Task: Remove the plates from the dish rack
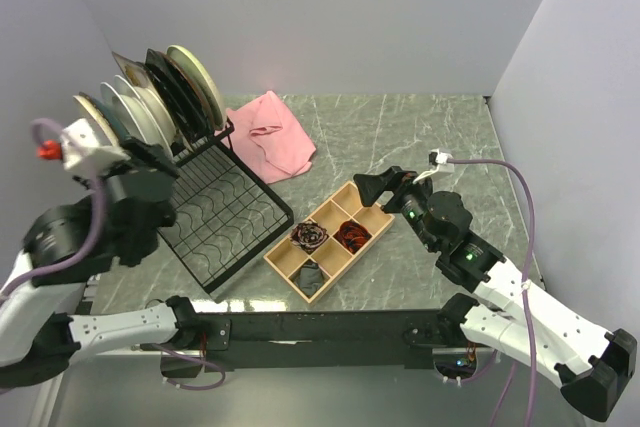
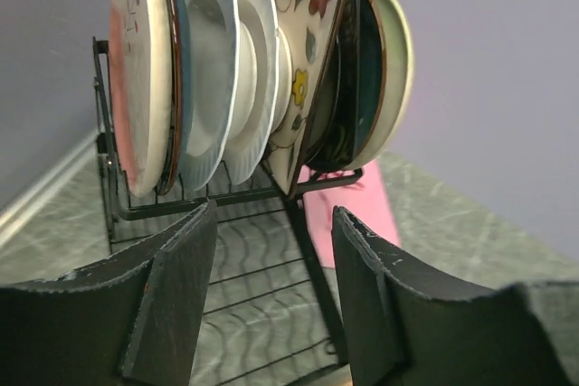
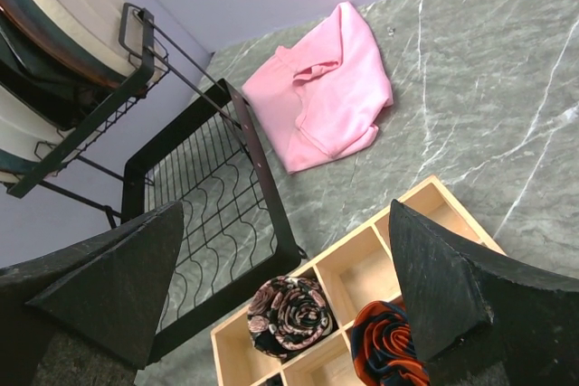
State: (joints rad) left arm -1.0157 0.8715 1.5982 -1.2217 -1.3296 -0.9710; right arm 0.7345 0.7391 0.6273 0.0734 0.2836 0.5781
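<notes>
Several plates (image 1: pixel 150 102) stand on edge in the raised back part of the black wire dish rack (image 1: pixel 225 217) at the far left. In the left wrist view they show as a pink-cream plate (image 2: pixel 136 70), white plates (image 2: pixel 217 70), a square cream floral plate (image 2: pixel 308 51) and a cream-green plate (image 2: pixel 391 61). My left gripper (image 2: pixel 271 250) is open and empty, just in front of the rack, a short way from the plates. My right gripper (image 3: pixel 285 268) is open and empty above the wooden tray, well right of the rack (image 3: pixel 208 196).
A wooden compartment tray (image 1: pixel 330 239) with rolled cloths (image 3: pixel 289 314) lies right of the rack. A pink cloth (image 1: pixel 272 134) lies behind it on the marble table. Grey walls close in the left, back and right sides.
</notes>
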